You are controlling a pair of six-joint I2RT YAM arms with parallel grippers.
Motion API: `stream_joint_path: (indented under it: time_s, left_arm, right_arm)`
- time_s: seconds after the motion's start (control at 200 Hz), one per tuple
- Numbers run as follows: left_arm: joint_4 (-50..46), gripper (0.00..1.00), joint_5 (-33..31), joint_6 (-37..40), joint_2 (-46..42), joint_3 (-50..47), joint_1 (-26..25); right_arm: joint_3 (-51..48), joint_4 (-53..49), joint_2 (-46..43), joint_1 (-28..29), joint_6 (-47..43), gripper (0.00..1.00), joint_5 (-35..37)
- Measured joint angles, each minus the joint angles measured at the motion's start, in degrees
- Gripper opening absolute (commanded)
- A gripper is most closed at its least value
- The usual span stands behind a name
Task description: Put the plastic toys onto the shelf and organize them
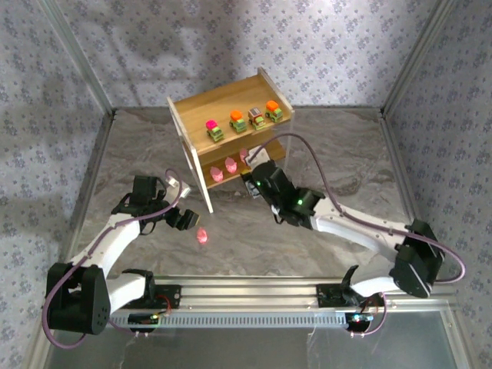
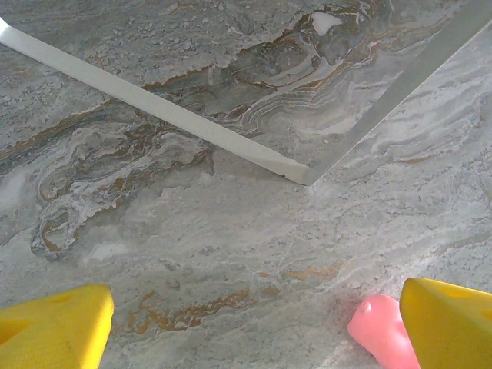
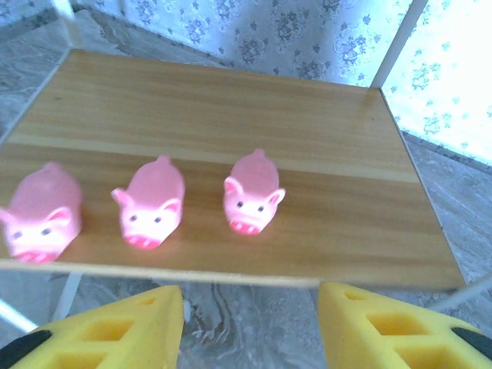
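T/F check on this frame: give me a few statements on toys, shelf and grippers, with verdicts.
1. Four cars stand on the top tier of the shelf. True.
2. The lower tier holds four toys. False: three pigs stand there, and the fourth pig lies on the table.
3. The right gripper grips a toy. False: its jaws are apart and empty, facing the lower tier.
4. The left gripper is open, with the fourth pig beside one finger. True.
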Motion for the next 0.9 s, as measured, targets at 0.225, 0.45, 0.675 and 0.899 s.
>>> stream_joint_path:
  time_s: [0.225, 0.45, 0.675, 0.899]
  left_arm:
    - [0.0, 0.96, -0.3, 0.0, 0.0, 0.0, 0.3]
    - [0.0, 0.96, -0.6, -0.3, 0.0, 0.0, 1.0]
    - [-0.1, 0.96, 0.5, -1.2, -1.6, 0.0, 4.0]
    - [-1.7, 0.96, 4.7, -1.6, -4.6, 0.5, 8.5]
  right_arm:
    - [-1.6, -4.9, -2.5, 11.3, 5.3, 0.59, 8.6]
    - [-1.6, -8.3, 1.2, 21.4, 12.0, 0.63, 13.9]
    - [0.0, -9.5, 10.5, 27.3, 18.4, 0.66, 15.0]
    - [4.3, -8.3, 20.3, 30.0, 22.7, 0.67, 12.3]
